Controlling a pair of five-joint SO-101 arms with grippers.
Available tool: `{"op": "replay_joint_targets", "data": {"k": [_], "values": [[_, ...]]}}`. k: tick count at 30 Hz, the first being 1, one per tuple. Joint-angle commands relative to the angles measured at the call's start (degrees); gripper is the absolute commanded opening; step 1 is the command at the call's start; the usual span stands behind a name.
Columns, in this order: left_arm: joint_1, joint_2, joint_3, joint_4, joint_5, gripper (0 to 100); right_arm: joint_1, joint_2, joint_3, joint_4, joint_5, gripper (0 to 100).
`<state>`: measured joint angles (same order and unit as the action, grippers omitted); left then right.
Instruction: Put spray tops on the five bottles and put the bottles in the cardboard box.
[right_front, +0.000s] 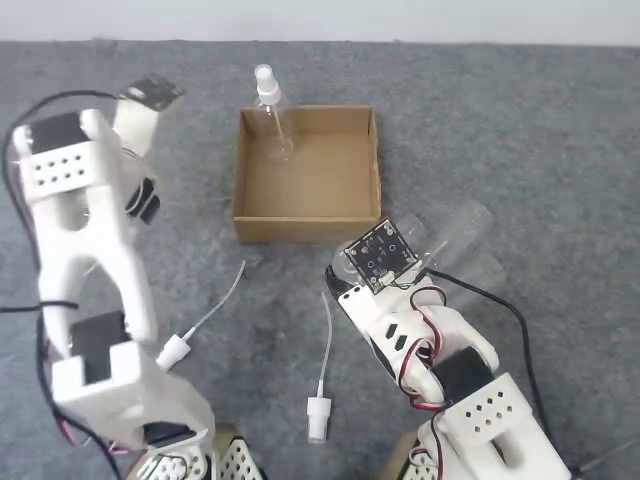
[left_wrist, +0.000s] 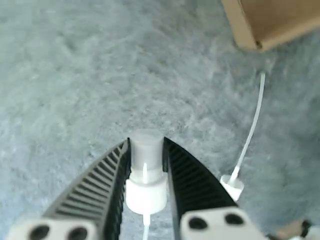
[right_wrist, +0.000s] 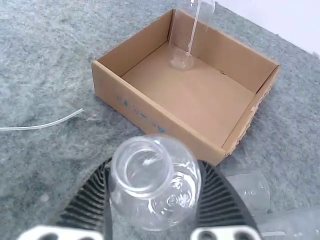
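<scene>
- Left gripper (left_wrist: 145, 145): black ribbed fingers (left_wrist: 105, 180) are drawn in to a narrow gap. They clamp a white plastic spray top (left_wrist: 145, 175) from both sides. Its thin tube trails back toward the wrist.
- Below it lies the grey felt-covered counter (left_wrist: 100, 75). The held top is clear of the felt.
- Just beside those fingers, a second white spray top (left_wrist: 231, 184) lies loose on the felt. Its long clear tube points at a corner of the brown cardboard box (left_wrist: 260, 25).
- Right gripper (right_wrist: 152, 167): its dark ribbed fingers (right_wrist: 220, 200) are drawn in to a narrow gap and press both sides of a clear plastic bottle (right_wrist: 150, 200). The neck is open with no top on it, and the mouth faces the wrist camera.
- The held bottle is outside the box, close to its near wall. In the high view the right wrist sits just off the box's near right corner.
- The box is open-topped. A clear bottle with a white spray top fitted (right_front: 270, 110) stands in its far left corner, with the tube visible inside.
- Three clear lying bottles (right_front: 468, 228) rest on the counter just beside the right gripper, on the side away from the left arm.
- A third loose spray top (right_front: 318, 415) lies between the two arm bases, well short of the box. Its tube runs toward the box's near wall.
</scene>
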<state>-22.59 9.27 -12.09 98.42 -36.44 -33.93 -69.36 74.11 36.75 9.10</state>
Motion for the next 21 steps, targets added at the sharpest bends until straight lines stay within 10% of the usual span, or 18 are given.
{"op": "replay_joint_targets", "data": {"k": [1,21], "values": [[0.1,-9.1,-3.0,1.9,8.5,2,0.3,-2.6,-1.1,-1.6,-1.4,2.8],[3.2,-24.5,-3.0,-3.7,40.4,1,-3.0,-2.4,-1.0,-3.2,-6.7,0.6]]}}
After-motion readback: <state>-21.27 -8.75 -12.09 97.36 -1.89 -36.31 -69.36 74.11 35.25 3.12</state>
